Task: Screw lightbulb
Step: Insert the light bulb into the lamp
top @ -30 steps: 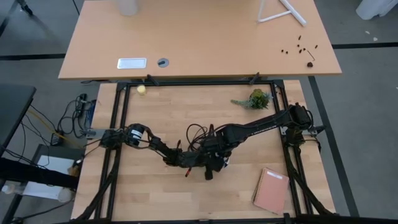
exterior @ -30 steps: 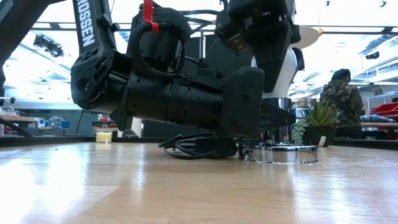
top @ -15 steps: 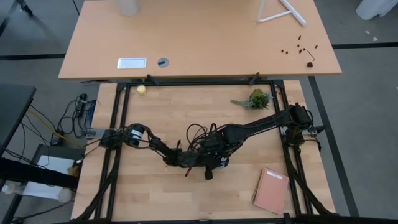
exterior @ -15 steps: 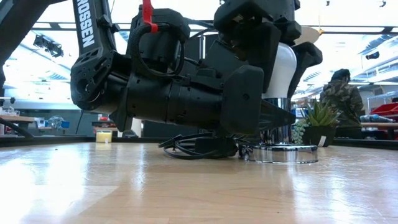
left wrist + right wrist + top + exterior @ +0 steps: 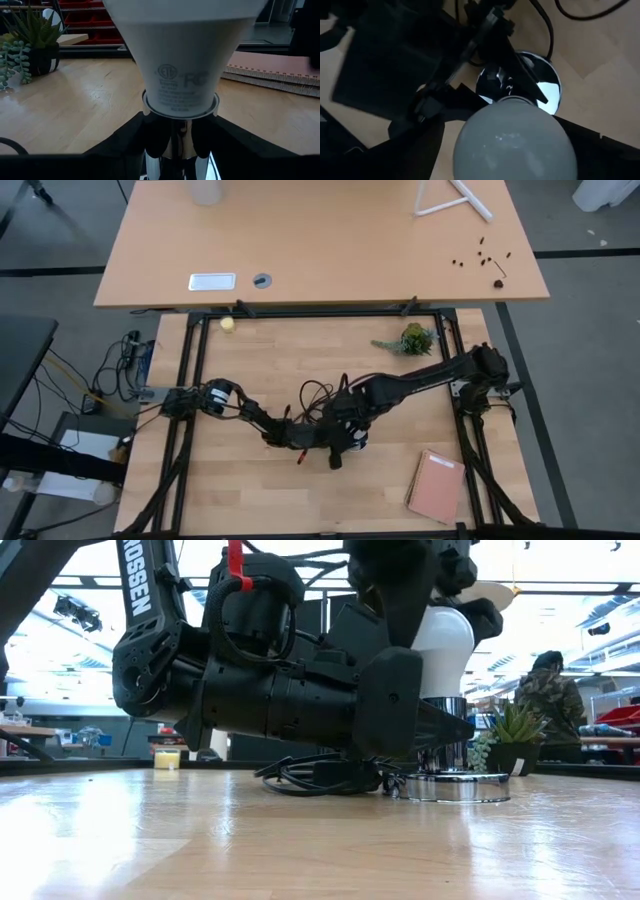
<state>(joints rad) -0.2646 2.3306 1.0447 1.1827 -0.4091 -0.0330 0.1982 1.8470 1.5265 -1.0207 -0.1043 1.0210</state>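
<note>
Since half a second ago the right gripper point(image 5: 432, 600) has turned about the white frosted pear-shaped lightbulb point(image 5: 441, 640): in the low view the dark finger that then covered the bulb's left flank has swung round, and more of the glass now shows on that side. That gripper comes down on the bulb from above, its fingers open around the glass, which fills the space between them in the right wrist view point(image 5: 516, 137). Directly beneath the right gripper the bulb stands upright, its shiny metal base point(image 5: 179, 145) sitting in the round silver socket disc point(image 5: 459, 787), which lies flat on the pale wooden table point(image 5: 300, 840). The left gripper point(image 5: 345, 438) lies low on the table beside the socket, reaching in level from the side; its two dark fingers point(image 5: 122, 137) press on either side of the socket's upright metal neck, just under the bulb's printed collar. A coil of black cord point(image 5: 318, 778) lies on the table behind the left gripper. Beyond the bulb from the left gripper stand a small green plant in a dark pot point(image 5: 27, 42) and a pink spiral-bound notebook point(image 5: 275, 72), both well apart from the socket.
</note>
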